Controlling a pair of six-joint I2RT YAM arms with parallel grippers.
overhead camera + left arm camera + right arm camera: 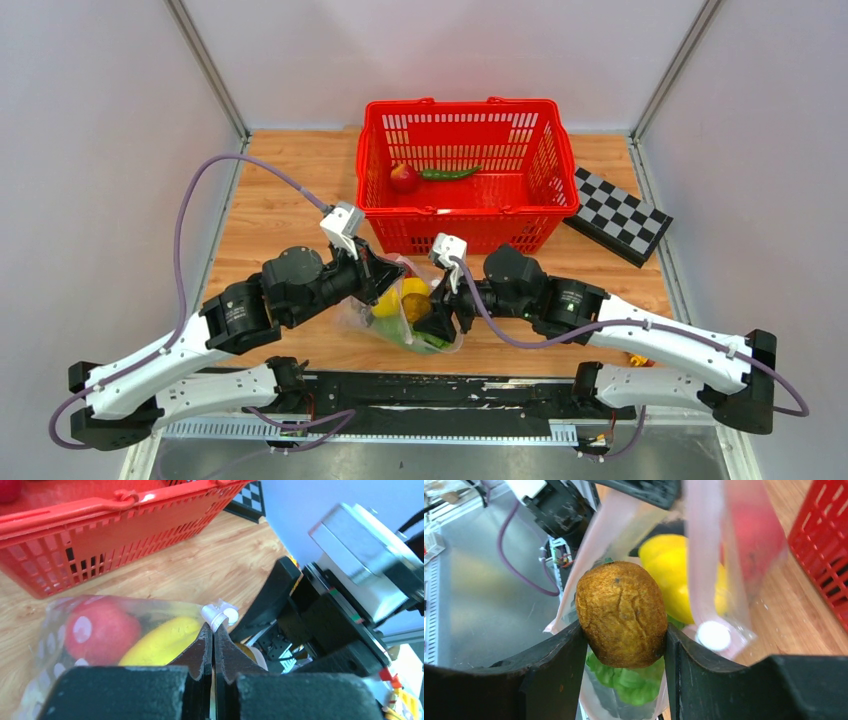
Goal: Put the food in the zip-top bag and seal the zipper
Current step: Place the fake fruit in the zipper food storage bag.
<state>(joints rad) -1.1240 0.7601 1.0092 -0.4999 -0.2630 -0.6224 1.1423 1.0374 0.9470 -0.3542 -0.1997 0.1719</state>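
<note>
The clear zip-top bag lies on the table in front of the red basket, its mouth held open between my two grippers. My left gripper is shut on the bag's mouth edge, just below the zipper's small white piece. Through the plastic I see a red apple and a yellow lemon. My right gripper is shut on a brown, rough oval toy food at the bag's mouth. Below it in the bag lie pale-green lettuce, the lemon and the apple.
The red mesh basket stands just behind the bag and holds a red apple and a green chili. A checkerboard plate lies to its right. The two arms nearly meet over the bag.
</note>
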